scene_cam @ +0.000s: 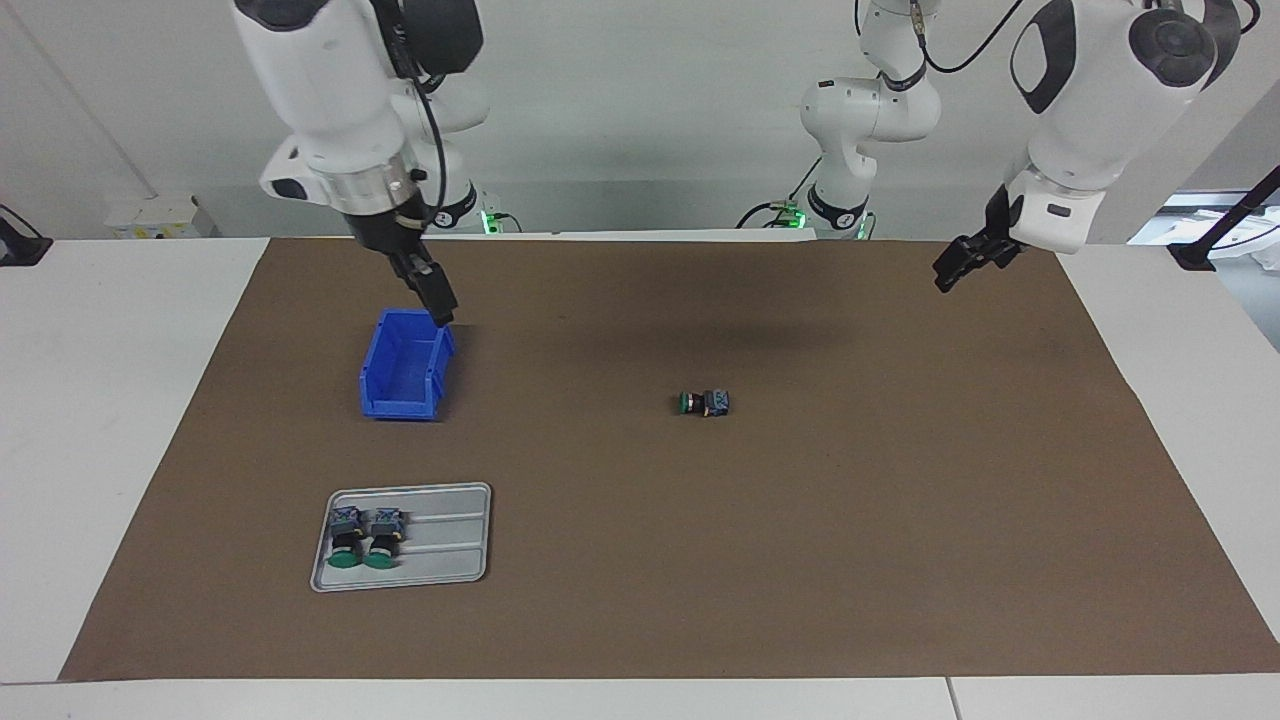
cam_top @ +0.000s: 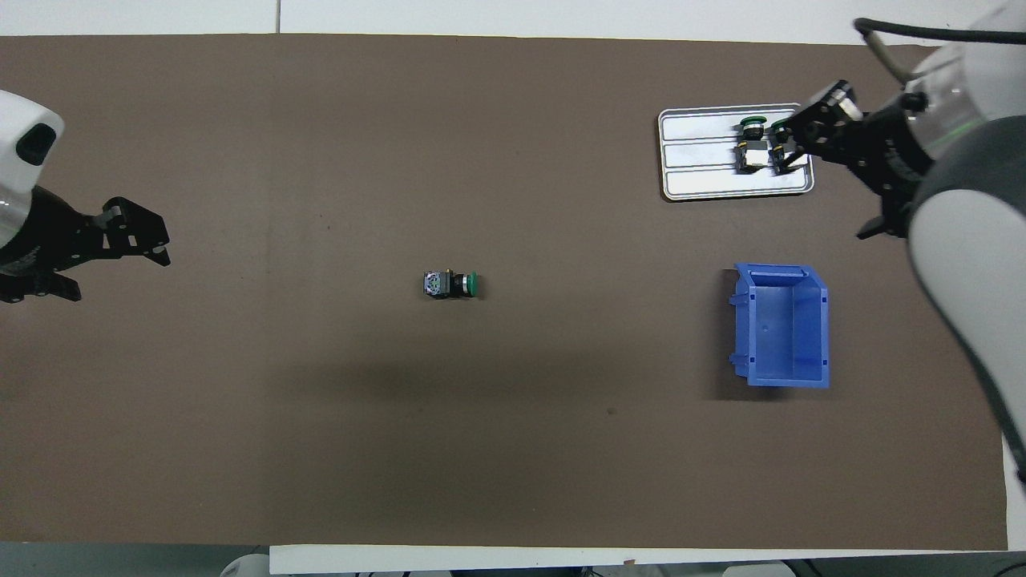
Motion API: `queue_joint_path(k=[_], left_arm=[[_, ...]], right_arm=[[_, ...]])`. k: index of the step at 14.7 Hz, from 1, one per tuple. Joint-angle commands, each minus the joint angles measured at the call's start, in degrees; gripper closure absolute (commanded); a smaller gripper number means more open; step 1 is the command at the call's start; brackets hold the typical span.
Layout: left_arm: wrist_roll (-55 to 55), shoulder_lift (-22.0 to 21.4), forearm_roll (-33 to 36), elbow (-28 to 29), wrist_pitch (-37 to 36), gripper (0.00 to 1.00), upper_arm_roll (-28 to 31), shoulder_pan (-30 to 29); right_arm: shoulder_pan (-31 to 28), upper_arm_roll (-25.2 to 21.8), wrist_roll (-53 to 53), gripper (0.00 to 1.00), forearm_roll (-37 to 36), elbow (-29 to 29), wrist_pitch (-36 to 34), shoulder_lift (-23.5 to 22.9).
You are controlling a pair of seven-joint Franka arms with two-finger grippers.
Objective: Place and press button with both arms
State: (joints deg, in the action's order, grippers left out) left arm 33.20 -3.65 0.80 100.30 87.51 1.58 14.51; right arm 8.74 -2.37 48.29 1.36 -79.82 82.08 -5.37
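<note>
The right gripper (scene_cam: pixel 440 300) is hanging in the air over the blue bin (scene_cam: pixel 405 365), at the bin's edge that lies farther from the robots, and nothing is showing between its fingers; whether they are parted or together I cannot tell from here. The left gripper (scene_cam: pixel 962 265) is moving above the brown mat (scene_cam: pixel 640 600), well apart from the bin toward the left arm's end of the table, also carrying nothing, its jaws standing wide apart. Taking the bin as the mark and going outward from the robots: the loose button (scene_cam: pixel 705 403) is lying on its side on the mat at about the bin's own distance from the robots, well apart from it toward the left arm's end, green cap pointing toward the bin. Farther from the robots than the bin, the grey tray (scene_cam: pixel 470 555) is holding two more buttons (scene_cam: pixel 365 537) side by side, caps pointing away from the robots. The loose button is looking light, rigid and hard, probably plastic, so it should be tolerating a firm pinch; the round cap and collar are likely to be slipping or rolling, so the flat sides of the boxy terminal block are seeming the safer hold.
</note>
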Motion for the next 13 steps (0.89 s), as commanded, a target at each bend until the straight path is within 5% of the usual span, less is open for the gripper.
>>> queue_joint_path(k=[1, 5, 13], left_arm=[[11.2, -1.1, -0.4, 4.4, 4.7, 0.00, 0.4, 4.5], [29.5, 1.1, -2.7, 5.5, 8.9, 0.00, 0.4, 10.8], [63.8, 10.4, -2.8, 7.0, 22.2, 0.00, 0.4, 21.3]], right_arm=[[-5.7, 0.7, -23.0, 0.00, 0.3, -3.3, -1.6, 2.0], [-11.0, 0.5, -43.6, 0.00, -0.6, -9.2, -1.7, 5.0], [-12.1, 2.4, -48.2, 0.00, -1.3, -13.2, -0.4, 7.1]])
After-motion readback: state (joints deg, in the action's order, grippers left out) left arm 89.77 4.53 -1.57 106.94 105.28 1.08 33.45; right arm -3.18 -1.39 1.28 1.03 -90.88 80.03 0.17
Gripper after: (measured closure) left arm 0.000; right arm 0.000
